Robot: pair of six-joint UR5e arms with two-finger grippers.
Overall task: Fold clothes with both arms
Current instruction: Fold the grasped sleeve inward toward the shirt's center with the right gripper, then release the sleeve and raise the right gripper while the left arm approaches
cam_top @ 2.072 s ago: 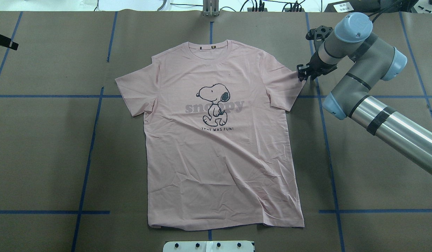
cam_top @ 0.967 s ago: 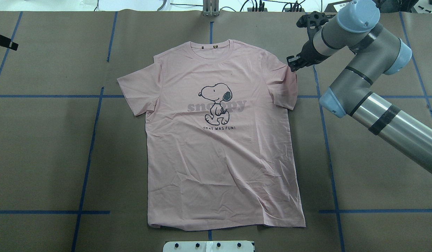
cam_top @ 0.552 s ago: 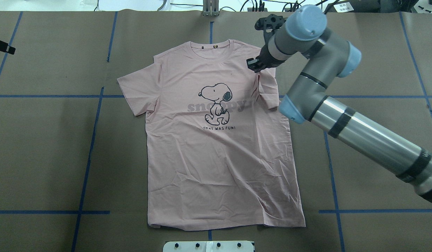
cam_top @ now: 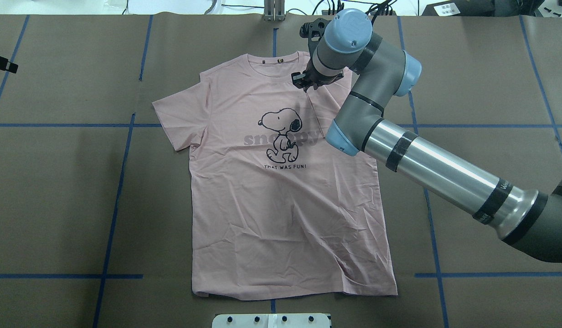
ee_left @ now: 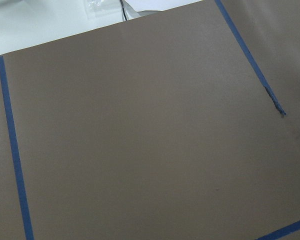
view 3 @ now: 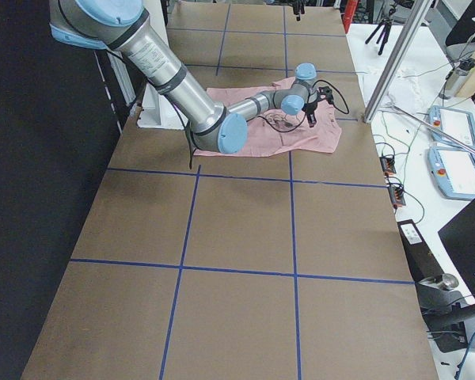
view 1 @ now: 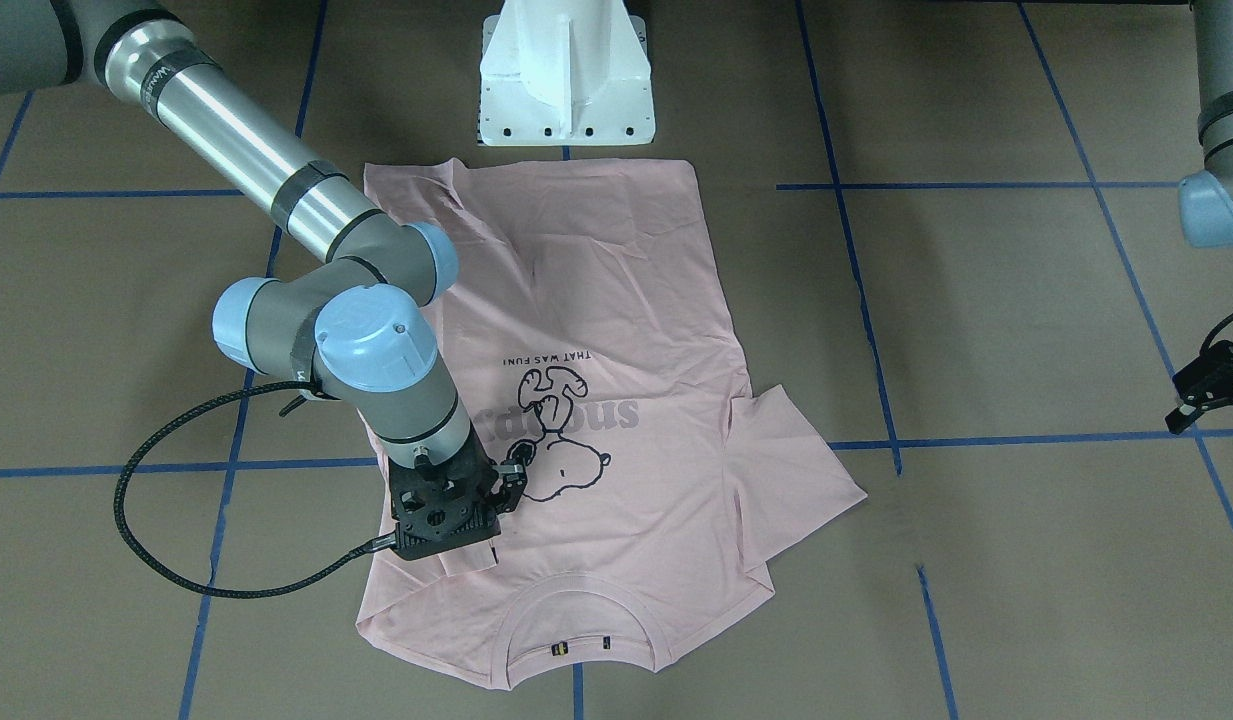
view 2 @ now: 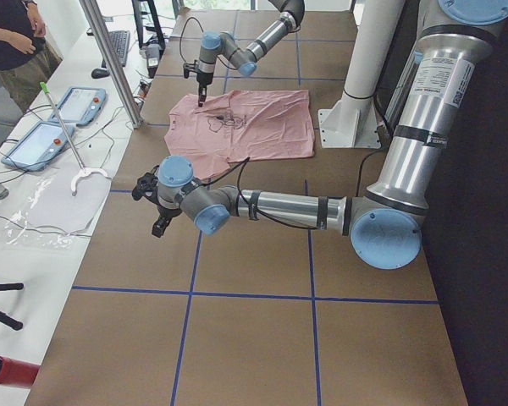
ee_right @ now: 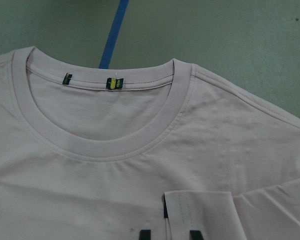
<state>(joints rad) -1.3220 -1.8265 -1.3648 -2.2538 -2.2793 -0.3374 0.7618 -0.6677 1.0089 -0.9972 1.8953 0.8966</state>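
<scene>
At the far left edge of the overhead view, the black two-finger left pincer [cam_top: 5, 64] hangs over the brown paper-covered bench [cam_top: 57, 182], well apart from the garment. I cannot tell whether its fingers are spread or pressed together (its own wrist camera shows only brown paper and blue tape lines [ee_left: 12, 150]).

In the middle of the bench the pale pink short-sleeved T-shirt [cam_top: 281, 205] lies flat, print side up. Its ribbed round neck [cam_top: 276, 68] points towards the far edge and its bottom hem towards the white base plate [cam_top: 271, 320]. The left-hand sleeve [cam_top: 176, 118] lies spread out on the paper. The black-outline cartoon dog [cam_top: 281, 134] sits on the chest over faded grey lettering.

Just right of the neck, the black right pincer [cam_top: 304, 84] hovers above the shoulder area, opening, having let go of the stitched hem of the other sleeve [cam_top: 328, 98]. That sleeve lies turned in over the chest, ending beside the dog. In the right wrist view two dark fingertips show at the bottom edge on either side of that hem (two small dark tags [ee_right: 115, 83] sit inside the collar). The silver-grey tubular right arm [cam_top: 435, 168] reaches in from the right.
</scene>
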